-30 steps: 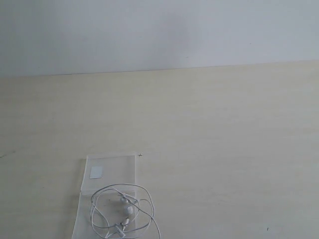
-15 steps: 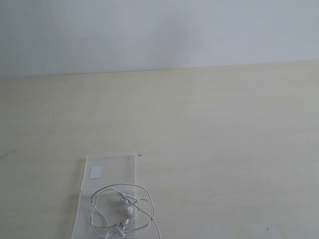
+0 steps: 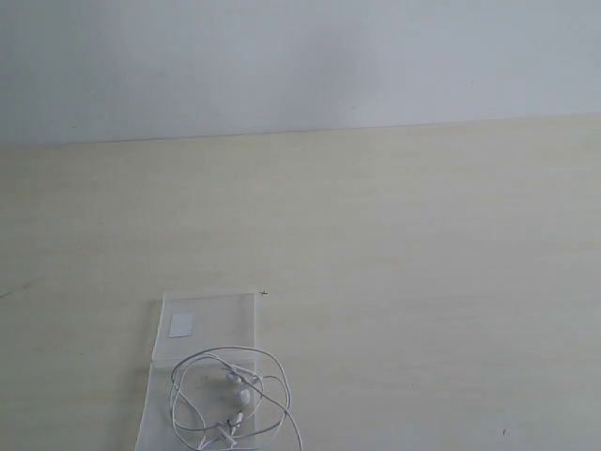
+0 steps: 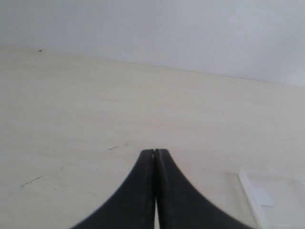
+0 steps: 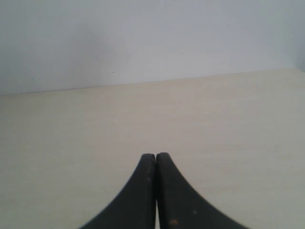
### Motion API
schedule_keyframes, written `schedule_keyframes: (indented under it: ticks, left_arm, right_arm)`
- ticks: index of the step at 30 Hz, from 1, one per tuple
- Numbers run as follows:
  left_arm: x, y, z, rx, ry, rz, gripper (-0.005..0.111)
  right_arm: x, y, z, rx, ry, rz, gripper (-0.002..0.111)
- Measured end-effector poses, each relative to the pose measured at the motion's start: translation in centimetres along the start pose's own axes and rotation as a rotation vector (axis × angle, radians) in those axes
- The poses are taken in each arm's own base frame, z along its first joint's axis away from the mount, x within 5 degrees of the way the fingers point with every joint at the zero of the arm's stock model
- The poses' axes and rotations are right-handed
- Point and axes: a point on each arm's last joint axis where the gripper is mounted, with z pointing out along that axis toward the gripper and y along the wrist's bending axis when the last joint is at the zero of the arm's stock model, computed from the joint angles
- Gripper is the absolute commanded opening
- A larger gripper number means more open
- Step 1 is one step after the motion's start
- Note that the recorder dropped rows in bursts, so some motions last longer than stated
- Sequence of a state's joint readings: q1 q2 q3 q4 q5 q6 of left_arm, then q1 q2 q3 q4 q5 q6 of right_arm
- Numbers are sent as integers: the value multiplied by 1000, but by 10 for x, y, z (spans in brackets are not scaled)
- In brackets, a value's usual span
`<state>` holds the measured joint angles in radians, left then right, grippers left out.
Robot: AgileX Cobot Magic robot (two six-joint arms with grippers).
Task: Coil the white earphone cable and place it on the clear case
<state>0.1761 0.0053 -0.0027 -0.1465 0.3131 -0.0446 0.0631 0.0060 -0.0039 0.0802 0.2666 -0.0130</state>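
Observation:
The white earphone cable (image 3: 228,399) lies in loose loops at the bottom left of the exterior view, resting on the near panel of the clear case (image 3: 211,324), with its earbuds in the middle of the coil. The case's far panel carries a small white square sticker (image 3: 182,325). Neither arm shows in the exterior view. In the left wrist view my left gripper (image 4: 155,151) is shut and empty above bare table, with the corner of the clear case (image 4: 274,195) off to one side. My right gripper (image 5: 156,155) is shut and empty over bare table.
A pale wooden table (image 3: 423,263) runs back to a white wall (image 3: 300,56). A few small dark marks (image 4: 113,148) dot the tabletop near the left gripper.

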Motion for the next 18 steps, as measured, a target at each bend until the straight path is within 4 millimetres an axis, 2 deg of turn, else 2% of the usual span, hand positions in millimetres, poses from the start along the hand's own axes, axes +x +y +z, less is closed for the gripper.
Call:
schedule_keyframes:
  ticks: [8, 18]
  left_arm:
    - [2, 0, 0, 2, 26, 88, 0]
    - [3, -1, 0, 19, 30, 102, 0]
  right_arm:
    - [0, 0, 0, 0, 0, 0, 0]
    - [0, 0, 0, 0, 0, 0, 0]
